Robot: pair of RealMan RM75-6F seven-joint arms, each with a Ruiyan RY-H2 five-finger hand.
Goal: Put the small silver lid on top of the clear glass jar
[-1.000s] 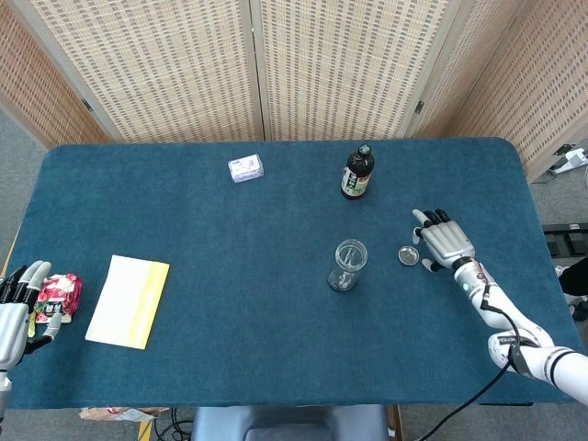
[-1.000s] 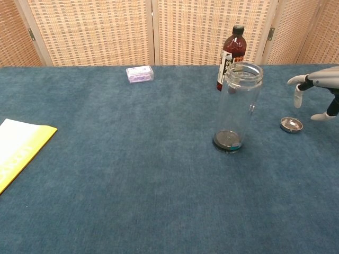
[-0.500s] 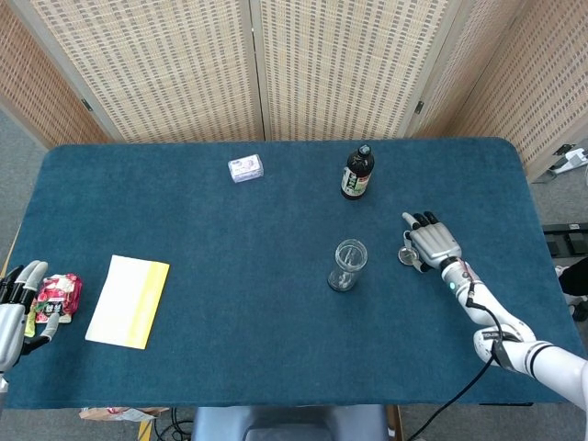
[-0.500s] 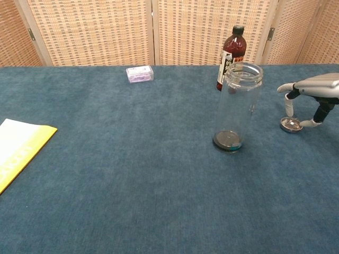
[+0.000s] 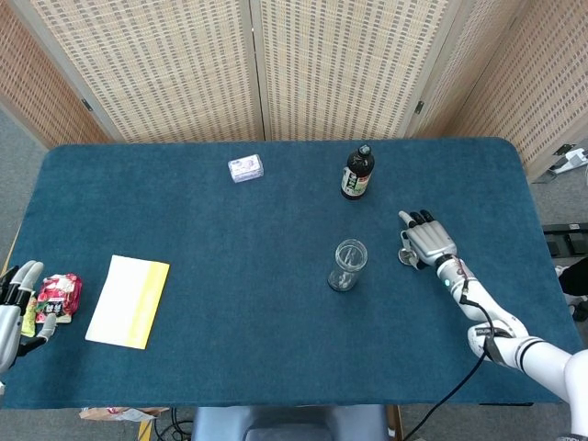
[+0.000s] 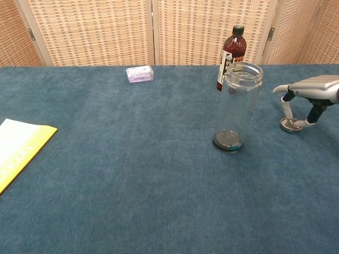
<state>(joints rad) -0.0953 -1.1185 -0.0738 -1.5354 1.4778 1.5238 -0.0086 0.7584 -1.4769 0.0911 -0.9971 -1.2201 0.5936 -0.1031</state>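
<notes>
Partly hidden under the right hand (image 6: 310, 95), the small silver lid (image 6: 289, 125) lies on the surface (image 6: 132, 159) right of the clear glass jar (image 6: 238, 106), fingertips (image 6: 286, 108) touching it, grip unclear; left hand (image 5: 9, 317), cut off, looks spread.

Both views are bright and evenly lit, with soft, diffuse light that appears to come from overhead. The blue bench (image 5: 230, 276) shows no harsh shadows; only faint, short shadows sit close under objects. In the chest view, the clear glass jar (image 6: 237, 106) carries pale highlights along its rim and walls, and the dark bottle (image 6: 230, 50) behind it has a small glint on its shoulder. The silver lid (image 6: 290, 125) shines lightly. Focus is sharp across both views, with no motion blur. The head view looks down steeply, so the bench narrows toward its far edge. Colors look natural, not washed out.
</notes>
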